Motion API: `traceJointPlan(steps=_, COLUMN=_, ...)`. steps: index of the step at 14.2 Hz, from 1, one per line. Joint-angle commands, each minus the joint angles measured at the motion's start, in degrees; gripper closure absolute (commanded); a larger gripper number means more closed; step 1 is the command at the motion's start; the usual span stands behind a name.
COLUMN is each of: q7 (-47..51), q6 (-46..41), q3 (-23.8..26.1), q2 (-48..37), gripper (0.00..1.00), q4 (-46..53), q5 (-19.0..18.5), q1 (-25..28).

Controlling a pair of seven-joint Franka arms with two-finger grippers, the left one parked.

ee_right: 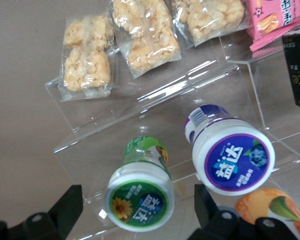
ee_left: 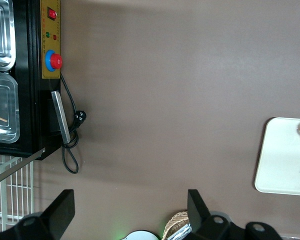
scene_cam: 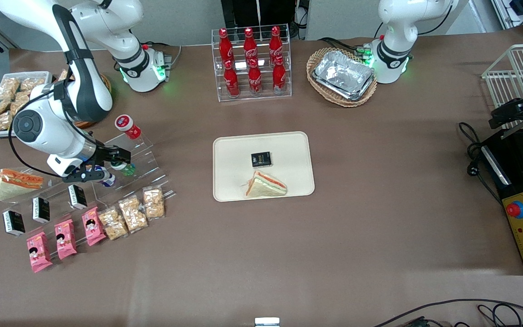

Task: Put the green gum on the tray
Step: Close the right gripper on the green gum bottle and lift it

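While hanging over the clear acrylic riser (scene_cam: 127, 165) toward the working arm's end of the table (scene_cam: 379, 236), the gripper (ee_right: 135, 212) is keeping its jaws wide open, straddling the green gum (ee_right: 140, 192) without touching it. Seen from the right wrist, the gum's white lid is showing a green label with a sunflower and Chinese characters; the blue-lidded bottle (ee_right: 230, 150) beside it is reading "益达". From the front, the gum (scene_cam: 127, 169) is sitting on the riser, well apart from the tray (scene_cam: 229, 159), which is carrying a sandwich (scene_cam: 265, 185) and a small black packet (scene_cam: 261, 159); six Coca-Cola bottles (scene_cam: 252, 61) are standing farther from that camera.
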Motion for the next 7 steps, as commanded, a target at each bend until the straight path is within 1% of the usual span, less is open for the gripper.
traceJointPlan(steps=1, q7=0.5, q6=2.4, q3=-0.1, q2=0.4, gripper=0.01, q4=-1.8, q5=2.5, q1=1.3)
traceJointPlan(steps=4, q7=0.5, q6=2.4, q3=-0.1, q2=0.4, gripper=0.01, q4=-1.8, q5=2.6, q1=1.3)
traceJointPlan(steps=5, q7=0.4, q6=2.8, q3=-0.1, q2=0.5, gripper=0.08, q4=-1.8, q5=2.6, q1=1.3)
traceJointPlan(steps=6, q7=0.4, q6=3.1, q3=-0.1, q2=0.5, gripper=0.27, q4=-1.8, q5=2.6, q1=1.3)
traceJointPlan(steps=7, q7=0.3, q6=3.1, q3=-0.1, q2=0.6, gripper=0.41, q4=-1.8, q5=2.5, q1=1.3)
